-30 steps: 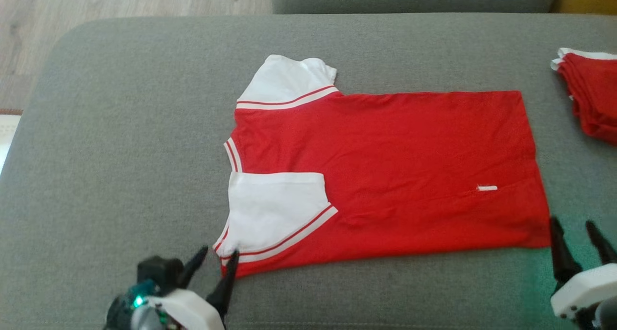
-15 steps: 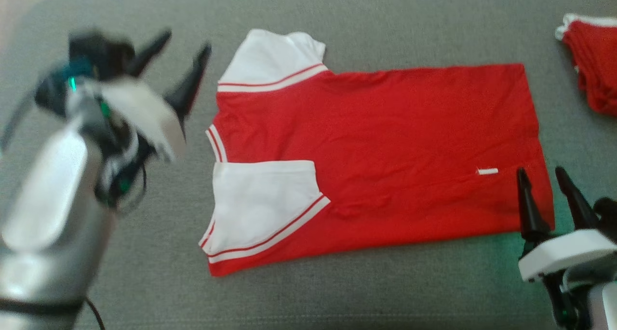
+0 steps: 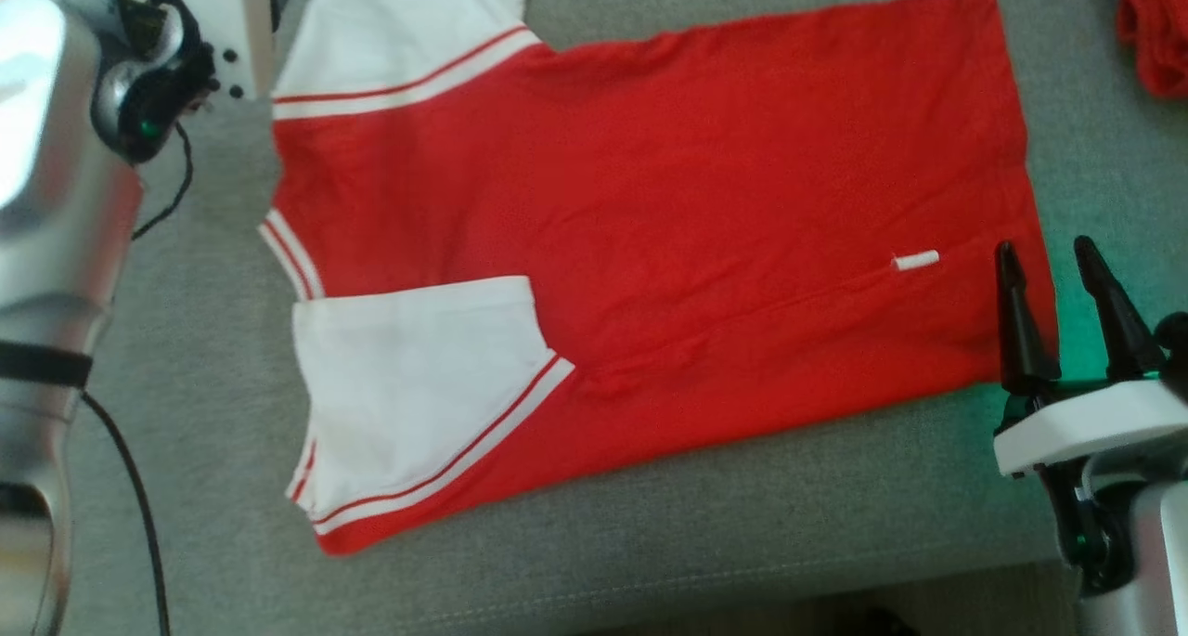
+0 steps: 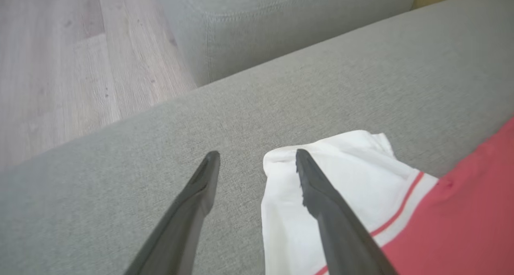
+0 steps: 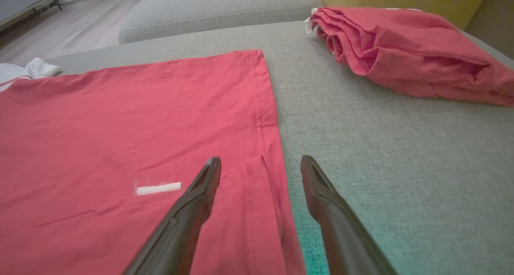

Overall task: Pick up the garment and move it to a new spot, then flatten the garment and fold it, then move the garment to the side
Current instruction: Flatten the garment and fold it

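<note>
Head view shows you the red shirt (image 3: 705,209) lying flat on the gray cushion (image 3: 742,562), across the middle of the frame, with its white sleeves at the left and its hem at the right. The right gripper (image 3: 1044,246) is at the lower right of the frame, fingers wide apart and holding nothing; one finger is over the shirt's lower right corner, the other over bare cushion. A small white label (image 3: 915,261) is just left of it. In the left wrist view, the left gripper (image 4: 257,154) is also spread wide and empty. Its finger on the right of the frame is over the edge of a white sleeve (image 4: 353,178); whether it touches, you cannot tell. A pile of red clothes (image 5: 401,46) lies at the upper right of the right wrist view, apart from the shirt.
</note>
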